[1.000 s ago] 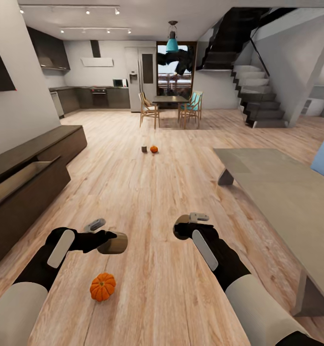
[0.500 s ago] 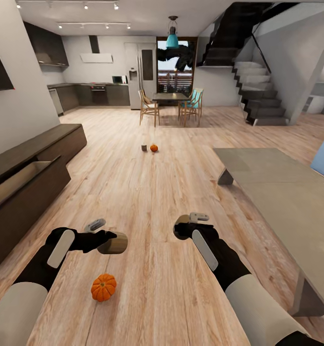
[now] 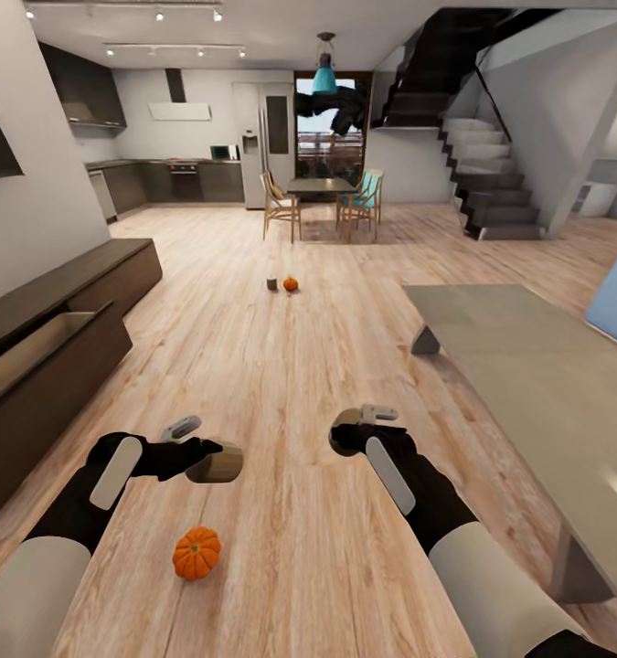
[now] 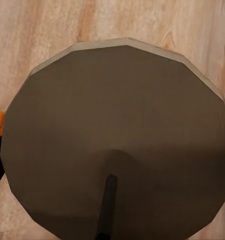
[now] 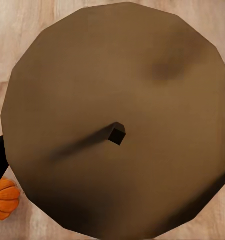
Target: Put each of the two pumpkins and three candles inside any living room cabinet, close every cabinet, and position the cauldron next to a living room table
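room: open-plan living room, wood floor (image 3: 290,366)
left gripper (image 3: 201,454): clamped on a candle (image 3: 218,463), lower left, ready to stash
right gripper (image 3: 354,429): gripping another candle (image 5: 117,120), lower centre
cabinet (image 3: 43,366): drawer open, left edge
pumpkin (image 3: 196,553): on floor, bottom left
far pumpkin (image 3: 291,284): mid-frame beside third candle (image 3: 272,284)

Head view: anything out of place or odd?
Yes. Two pumpkins sit on the bare floor: near pumpkin by the left gripper, far pumpkin beside a loose candle. The cabinet has one drawer hanging open.
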Motion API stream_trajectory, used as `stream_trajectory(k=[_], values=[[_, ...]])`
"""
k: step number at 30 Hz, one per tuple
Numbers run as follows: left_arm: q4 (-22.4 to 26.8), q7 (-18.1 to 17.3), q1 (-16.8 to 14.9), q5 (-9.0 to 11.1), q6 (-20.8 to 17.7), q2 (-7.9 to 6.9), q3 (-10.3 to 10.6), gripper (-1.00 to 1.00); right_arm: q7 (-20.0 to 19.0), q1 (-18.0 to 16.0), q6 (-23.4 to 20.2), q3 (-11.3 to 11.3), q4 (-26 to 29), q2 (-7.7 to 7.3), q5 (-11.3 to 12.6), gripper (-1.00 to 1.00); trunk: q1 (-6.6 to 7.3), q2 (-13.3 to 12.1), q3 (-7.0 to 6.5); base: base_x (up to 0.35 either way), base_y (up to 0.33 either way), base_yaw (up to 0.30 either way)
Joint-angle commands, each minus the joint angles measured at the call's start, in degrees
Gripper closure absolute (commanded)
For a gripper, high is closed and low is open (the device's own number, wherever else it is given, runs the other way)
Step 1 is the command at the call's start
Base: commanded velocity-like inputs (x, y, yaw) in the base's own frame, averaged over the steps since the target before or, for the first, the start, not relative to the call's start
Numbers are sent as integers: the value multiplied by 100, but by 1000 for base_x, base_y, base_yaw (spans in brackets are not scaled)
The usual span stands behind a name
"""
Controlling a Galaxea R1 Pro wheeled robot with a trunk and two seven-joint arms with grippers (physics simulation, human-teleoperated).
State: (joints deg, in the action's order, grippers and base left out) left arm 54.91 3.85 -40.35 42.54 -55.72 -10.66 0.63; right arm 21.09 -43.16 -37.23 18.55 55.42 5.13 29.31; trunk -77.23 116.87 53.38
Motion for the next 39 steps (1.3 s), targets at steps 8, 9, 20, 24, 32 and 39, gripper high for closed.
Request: stream_trajectory(k=[8,9,20,24,32,39], values=[[17,-16,1,-8,10,-6,-8,100,-7,0,-3,0,-9,-20,17,100,0,-2,-50,0,0,-220],[13,-16,1,-8,21,-6,-9,100,-8,0,-3,0,-10,-20,16,100,0,-2,-56,0,0,-228],[-6,-16,1,-9,315,-6,-6,100,-15,0,6,0,-13,-21,16,100,0,-2,-126,0,0,-228],[-6,-16,1,-9,316,-6,-2,100,-17,0,6,0,-15,-21,21,100,0,-2,-152,0,0,-228],[-6,-16,1,-9,316,-6,-1,100,-17,0,14,-1,-21,-21,28,100,0,-2,-203,0,0,-228],[-6,-18,1,-5,316,-6,-1,100,-10,0,14,0,-22,-14,5,100,0,-2,-226,18,0,-118]])
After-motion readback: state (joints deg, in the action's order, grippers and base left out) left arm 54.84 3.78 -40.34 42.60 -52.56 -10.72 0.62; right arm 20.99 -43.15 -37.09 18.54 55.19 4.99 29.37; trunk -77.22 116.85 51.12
